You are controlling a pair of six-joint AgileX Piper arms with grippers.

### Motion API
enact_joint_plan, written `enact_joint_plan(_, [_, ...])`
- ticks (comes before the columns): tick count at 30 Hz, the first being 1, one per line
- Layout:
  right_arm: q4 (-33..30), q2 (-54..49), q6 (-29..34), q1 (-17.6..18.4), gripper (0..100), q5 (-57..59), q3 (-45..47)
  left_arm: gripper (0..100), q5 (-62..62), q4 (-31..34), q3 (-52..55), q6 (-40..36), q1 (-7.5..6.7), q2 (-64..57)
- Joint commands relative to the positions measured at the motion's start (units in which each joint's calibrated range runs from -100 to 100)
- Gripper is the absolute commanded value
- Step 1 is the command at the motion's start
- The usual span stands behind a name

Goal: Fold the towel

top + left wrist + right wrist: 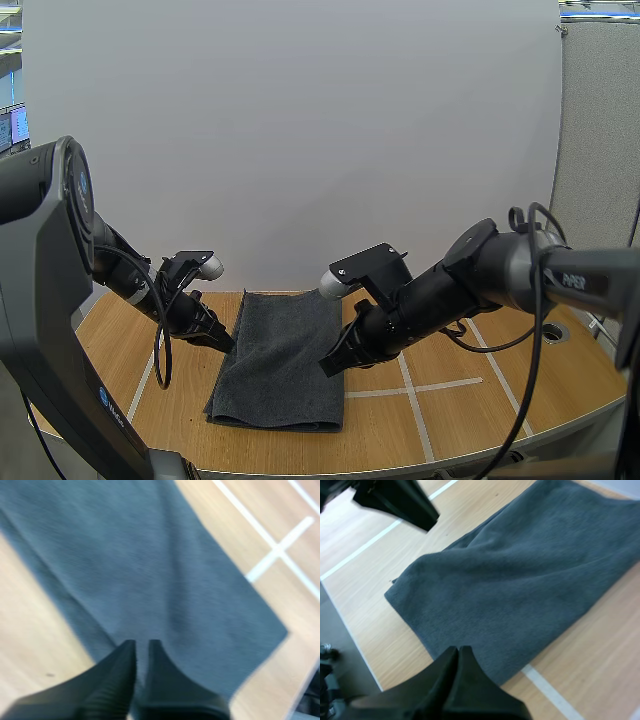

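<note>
A dark grey towel point(285, 360) lies folded into a long strip on the wooden table point(490, 420), running from back to front. My left gripper point(226, 345) hovers at the towel's left edge, just above it. In the left wrist view its fingers point(142, 647) stand almost together over the towel point(165, 570), with only a thin slit between them and nothing held. My right gripper point(328, 365) is at the towel's right edge. In the right wrist view it forms one dark wedge point(458, 652), shut on nothing, above the towel point(520, 580), with the left gripper point(405, 505) across the cloth.
White tape lines point(415, 392) cross the table to the right of the towel. Bare wood lies on both sides of the cloth, and the table's curved front edge point(400, 462) runs just beyond the towel's near end.
</note>
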Motion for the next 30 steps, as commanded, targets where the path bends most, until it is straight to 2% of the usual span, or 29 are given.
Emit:
enact_joint_plan(1, [5.41, 12.01, -4.95, 1.48, 0, 5.25, -2.38, 0, -12.25, -3.79, -2.38, 5.21, -0.04, -0.39])
enact_joint_plan(7, [6.49, 20.35, -7.17, 2.83, 0, 4.07, -2.38, 0, -8.62, -5.00, -10.93, 4.17, -0.48, 4.27])
enact_joint_plan(10, [6.49, 22.63, -7.92, 3.53, 0, 3.26, -2.38, 0, -7.33, -4.44, -13.99, 3.81, -1.73, 7.63])
enact_joint_plan(16, [6.47, 26.08, -8.25, 3.87, 0, 1.26, -2.38, 0, -8.14, -2.03, -16.61, 2.26, -5.55, 14.64])
enact_joint_plan(21, [6.61, 28.94, -9.95, 3.87, 0, -0.24, -1.25, 0, -11.40, -2.49, -16.76, 2.03, -7.17, 18.51])
enact_joint_plan(30, [7.49, 33.72, -11.96, 3.87, 0, -2.32, -1.25, 0, -8.22, -0.42, -16.76, 2.81, -7.19, 24.33])
